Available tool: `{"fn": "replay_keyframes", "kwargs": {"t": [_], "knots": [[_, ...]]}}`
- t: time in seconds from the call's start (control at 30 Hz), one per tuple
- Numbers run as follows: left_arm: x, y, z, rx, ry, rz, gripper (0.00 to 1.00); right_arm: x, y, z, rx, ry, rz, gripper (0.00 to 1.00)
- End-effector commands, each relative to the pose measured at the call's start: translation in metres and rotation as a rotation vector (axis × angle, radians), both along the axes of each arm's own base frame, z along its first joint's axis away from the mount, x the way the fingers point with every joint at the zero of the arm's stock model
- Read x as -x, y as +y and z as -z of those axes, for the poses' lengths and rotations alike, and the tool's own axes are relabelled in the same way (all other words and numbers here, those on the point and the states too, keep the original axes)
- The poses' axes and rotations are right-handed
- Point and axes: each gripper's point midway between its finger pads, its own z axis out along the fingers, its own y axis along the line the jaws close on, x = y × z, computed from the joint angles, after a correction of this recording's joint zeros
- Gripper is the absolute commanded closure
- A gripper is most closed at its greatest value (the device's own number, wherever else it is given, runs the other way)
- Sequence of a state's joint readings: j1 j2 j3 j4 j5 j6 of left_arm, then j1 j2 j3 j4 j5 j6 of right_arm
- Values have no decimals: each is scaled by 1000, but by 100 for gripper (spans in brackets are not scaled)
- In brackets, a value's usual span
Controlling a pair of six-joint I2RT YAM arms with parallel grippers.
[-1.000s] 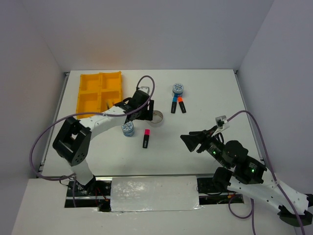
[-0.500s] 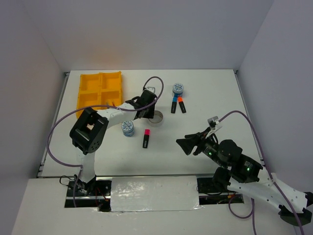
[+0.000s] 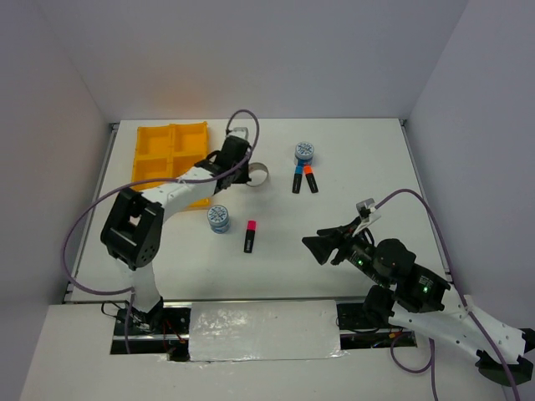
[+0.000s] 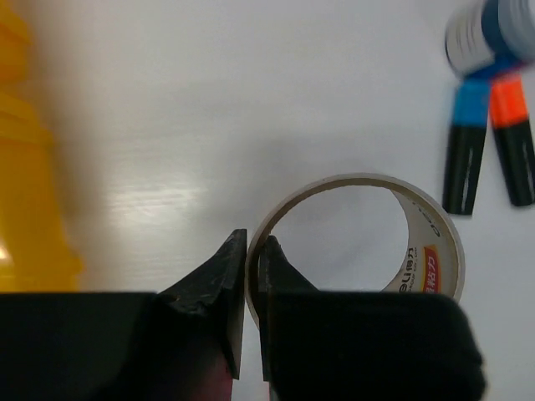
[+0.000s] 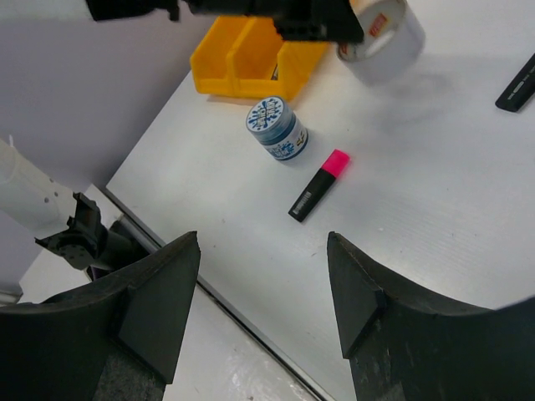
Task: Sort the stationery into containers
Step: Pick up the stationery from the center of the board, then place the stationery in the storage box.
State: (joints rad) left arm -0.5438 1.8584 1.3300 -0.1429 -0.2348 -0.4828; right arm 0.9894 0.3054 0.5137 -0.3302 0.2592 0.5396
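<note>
Tape ring (image 4: 420, 244) tilted, its wall in left gripper (image 4: 253, 242)

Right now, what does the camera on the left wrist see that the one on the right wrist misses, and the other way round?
Only the left wrist: the blue highlighter and orange highlighter, caps showing, beside one patterned tape roll. Only the right wrist: the pink highlighter, a second patterned roll, and the open right gripper. Both: the silver tape ring pinched in the left gripper, and the yellow tray.
</note>
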Motion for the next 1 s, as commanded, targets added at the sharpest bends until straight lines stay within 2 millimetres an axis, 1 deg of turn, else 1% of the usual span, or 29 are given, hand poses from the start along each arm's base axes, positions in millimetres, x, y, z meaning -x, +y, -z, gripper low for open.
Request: {"fn": "replay_keyframes", "kwargs": {"t": [0.0, 0.03, 0.07, 0.1, 0.13, 0.17, 0.2, 0.23, 0.27, 0.3, 0.33, 0.37, 0.4, 0.43, 0.47, 0.5, 0.57, 0.6, 0.7, 0.73, 0.77, 0.8, 0.9, 0.93, 0.97], "knots": [[-35, 58, -92, 39, -182, -263, 100, -4, -1, -7, -4, -27, 18, 30], [-43, 93, -98, 18, -177, -368, 100, -5, -1, -5, -2, -26, 18, 31], [-52, 114, -116, 25, -199, -445, 100, -5, 1, -5, -3, -26, 12, 30], [-51, 136, -117, 5, -176, -499, 100, -5, 2, -3, 0, -23, 10, 30], [-57, 173, -122, 3, -181, -591, 100, -6, 4, -2, 5, -22, 7, 30], [-62, 192, -132, 14, -202, -646, 100, -6, 6, -2, 0, -23, 2, 30], [-65, 212, -135, 12, -210, -696, 100, -6, 8, -2, -1, -22, -5, 30], [-68, 244, -136, 8, -215, -762, 100, -6, 11, 2, 8, -14, -13, 30], [-73, 259, -140, 0, -228, -777, 100, -6, 13, 0, 0, -18, -19, 30], [-77, 268, -142, 3, -238, -775, 100, -5, 16, 0, -1, -17, -32, 30], [-87, 290, -140, 4, -263, -795, 100, -5, 18, 1, 6, -13, -42, 31], [-93, 294, -141, -5, -272, -761, 100, -5, 21, 0, 2, -18, -50, 30], [-104, 311, -133, 23, -272, -739, 99, -5, 22, 3, 13, -13, -55, 30], [-109, 318, -132, 8, -275, -724, 97, -5, 23, 3, 15, -17, -58, 30], [-112, 325, -127, -5, -271, -727, 96, -6, 24, 5, 26, -19, -61, 30], [-118, 336, -116, -33, -264, -730, 96, -7, 25, 7, 37, -19, -60, 30], [-124, 341, -106, -47, -258, -716, 95, -9, 25, 10, 56, -22, -59, 30], [-130, 345, -95, -46, -240, -703, 94, -9, 26, 11, 59, -23, -63, 30], [-141, 352, -74, -43, -205, -703, 89, -11, 30, 12, 74, -31, -69, 30], [-143, 352, -69, -45, -193, -698, 87, -12, 31, 12, 77, -32, -70, 30], [-145, 353, -58, -52, -173, -697, 87, -13, 33, 15, 92, -32, -72, 30], [-147, 353, -60, -55, -176, -693, 86, -14, 33, 17, 97, -32, -71, 30], [-150, 354, -58, -56, -173, -695, 76, -18, 37, 18, 104, -41, -74, 30], [-149, 357, -59, -62, -171, -705, 67, -18, 39, 18, 108, -41, -79, 30], [-148, 358, -60, -68, -170, -712, 62, -19, 41, 19, 119, -41, -83, 30]]}}
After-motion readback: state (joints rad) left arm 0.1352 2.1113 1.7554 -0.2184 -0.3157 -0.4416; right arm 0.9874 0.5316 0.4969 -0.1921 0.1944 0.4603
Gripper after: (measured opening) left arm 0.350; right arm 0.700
